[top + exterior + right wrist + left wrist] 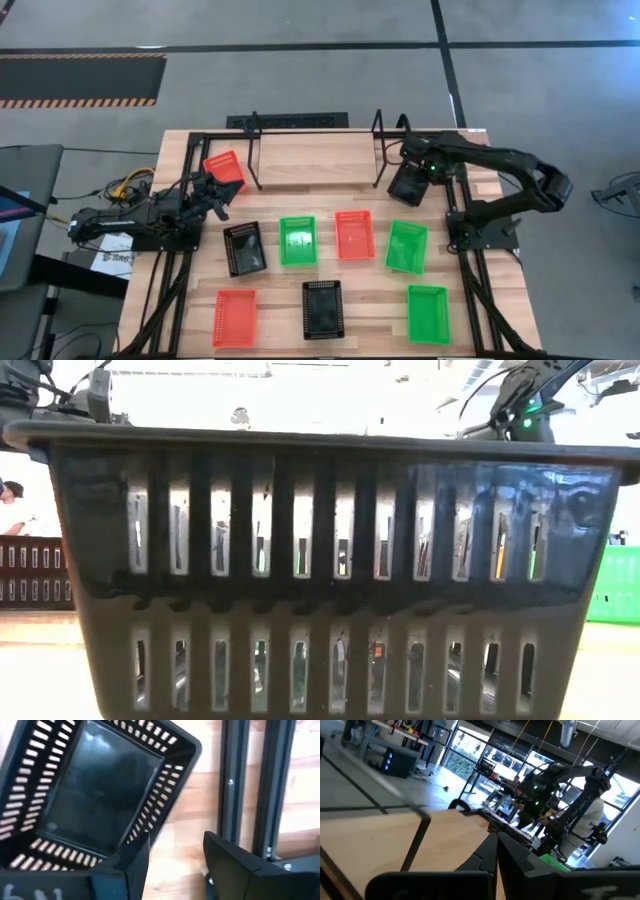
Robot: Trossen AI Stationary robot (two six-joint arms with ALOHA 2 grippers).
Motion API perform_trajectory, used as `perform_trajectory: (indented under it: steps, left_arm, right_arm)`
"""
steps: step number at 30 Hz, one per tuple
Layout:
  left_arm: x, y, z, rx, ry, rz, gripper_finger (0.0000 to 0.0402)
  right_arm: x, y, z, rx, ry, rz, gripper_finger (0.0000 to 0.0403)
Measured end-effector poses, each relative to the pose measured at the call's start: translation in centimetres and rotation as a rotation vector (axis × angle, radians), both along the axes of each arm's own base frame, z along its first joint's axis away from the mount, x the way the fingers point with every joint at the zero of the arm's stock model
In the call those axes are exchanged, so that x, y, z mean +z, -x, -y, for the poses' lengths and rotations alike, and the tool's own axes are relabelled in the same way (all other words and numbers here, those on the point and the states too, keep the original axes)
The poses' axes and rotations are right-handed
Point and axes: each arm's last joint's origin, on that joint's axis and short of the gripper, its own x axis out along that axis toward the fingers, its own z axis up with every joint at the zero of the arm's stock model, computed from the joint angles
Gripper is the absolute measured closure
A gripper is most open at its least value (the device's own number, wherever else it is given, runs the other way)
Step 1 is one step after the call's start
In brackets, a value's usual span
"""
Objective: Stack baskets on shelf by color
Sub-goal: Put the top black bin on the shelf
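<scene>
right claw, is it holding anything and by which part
The right claw is just beside the rim of a black basket beside the shelf's right end bracket. Its fingers stand half open, so it grips nothing.

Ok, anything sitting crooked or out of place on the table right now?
Two baskets stand out. A red basket lies askew at the shelf's left end, beside the shut left gripper. A black basket sits tilted off the shelf's right end, with the right gripper open at its rim. The other seven lie flat on the table.
</scene>
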Motion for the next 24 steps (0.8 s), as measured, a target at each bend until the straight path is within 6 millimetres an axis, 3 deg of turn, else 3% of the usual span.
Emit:
perform_trajectory:
  steps: [18,21,24]
  left_arm:
    - [0.5,0.1,0.0,0.004,-0.019,0.006,0.0401]
    - [0.5,0.1,0.0,0.004,-0.018,0.007,0.0401]
    - [0.5,0.1,0.0,0.003,-0.010,0.012,0.0402]
  right_arm:
    - [-5.8,0.0,-0.3,-0.114,0.027,0.159,0.0204]
    - [-5.9,0.0,-0.4,-0.114,0.024,0.159,0.0225]
    - [-5.9,0.1,-0.4,-0.099,0.017,0.149,0.0276]
